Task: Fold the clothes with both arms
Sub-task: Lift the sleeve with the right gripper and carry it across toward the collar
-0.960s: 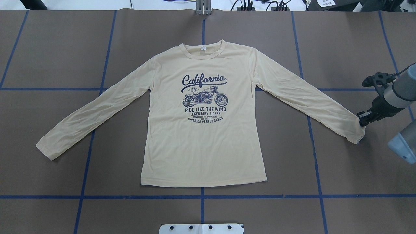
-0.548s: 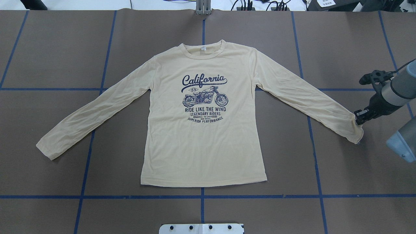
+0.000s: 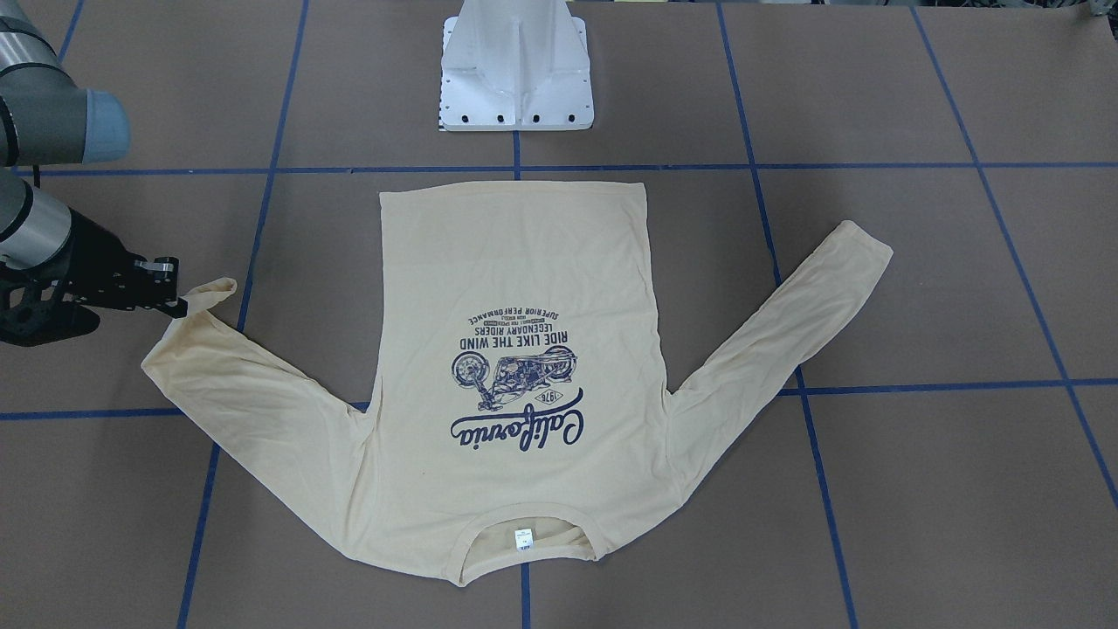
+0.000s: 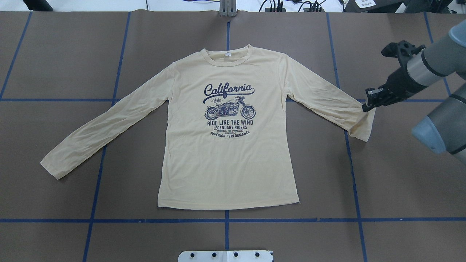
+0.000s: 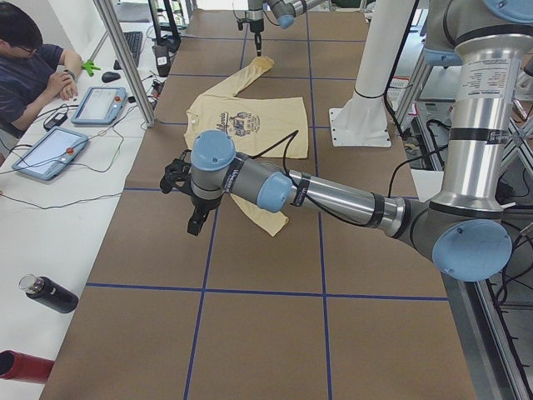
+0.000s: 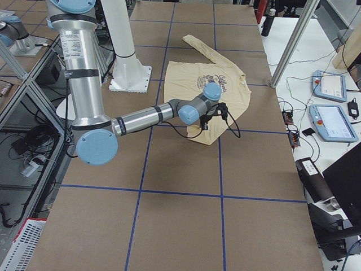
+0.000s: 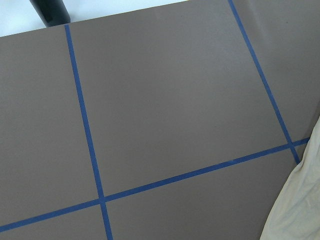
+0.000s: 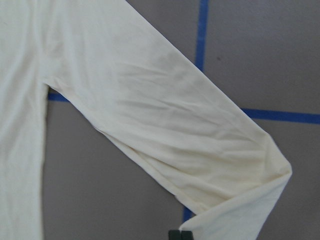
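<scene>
The clothes are one cream long-sleeved shirt (image 4: 225, 163) lying flat, navy motorcycle print up, collar at the far side. My right gripper (image 4: 364, 107) is shut on the cuff of the sleeve (image 4: 327, 102) on my right side. That cuff end (image 4: 362, 127) is lifted and doubled back. The same grip shows in the front view, with the right gripper (image 3: 177, 301) at the curled cuff (image 3: 214, 291). The other sleeve (image 4: 102, 127) lies straight. My left gripper (image 5: 196, 223) hangs above the table near that sleeve's cuff (image 5: 276, 221); it is open.
The white pedestal base (image 3: 517, 70) stands at the near table edge. Blue tape lines (image 4: 225, 220) grid the brown table. A person (image 5: 33, 58) sits at a side desk with tablets (image 5: 50, 152). Bottles (image 5: 48, 294) stand beside the table.
The right gripper has moved away from me and inward with the cuff. The sleeve end, flat a second ago, is now raised and folded over.
</scene>
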{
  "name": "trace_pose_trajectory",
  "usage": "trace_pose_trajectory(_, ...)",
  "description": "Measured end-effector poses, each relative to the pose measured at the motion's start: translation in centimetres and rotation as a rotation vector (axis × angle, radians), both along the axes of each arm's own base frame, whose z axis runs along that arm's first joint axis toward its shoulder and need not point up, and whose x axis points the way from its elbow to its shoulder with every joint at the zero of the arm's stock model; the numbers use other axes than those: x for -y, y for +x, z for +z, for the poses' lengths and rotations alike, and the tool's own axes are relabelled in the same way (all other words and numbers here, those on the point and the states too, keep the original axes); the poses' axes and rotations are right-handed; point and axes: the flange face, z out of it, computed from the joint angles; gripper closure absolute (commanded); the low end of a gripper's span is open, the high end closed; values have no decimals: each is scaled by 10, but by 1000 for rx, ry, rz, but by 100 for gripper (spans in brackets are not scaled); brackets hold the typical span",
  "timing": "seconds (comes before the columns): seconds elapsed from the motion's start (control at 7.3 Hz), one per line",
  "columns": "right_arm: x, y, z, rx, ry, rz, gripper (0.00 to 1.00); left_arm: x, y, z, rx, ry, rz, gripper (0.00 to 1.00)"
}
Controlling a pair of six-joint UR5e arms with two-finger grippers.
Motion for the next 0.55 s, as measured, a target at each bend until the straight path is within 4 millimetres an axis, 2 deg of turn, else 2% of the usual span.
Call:
trace_pose_trajectory(0.27,30,-12,-99,97,7,71,100,1,0,4,0,-5,0,1)
trace_pose_trajectory(0.55,50,-22,-186,173,22,118,100,2,0,11,0,-15,0,1)
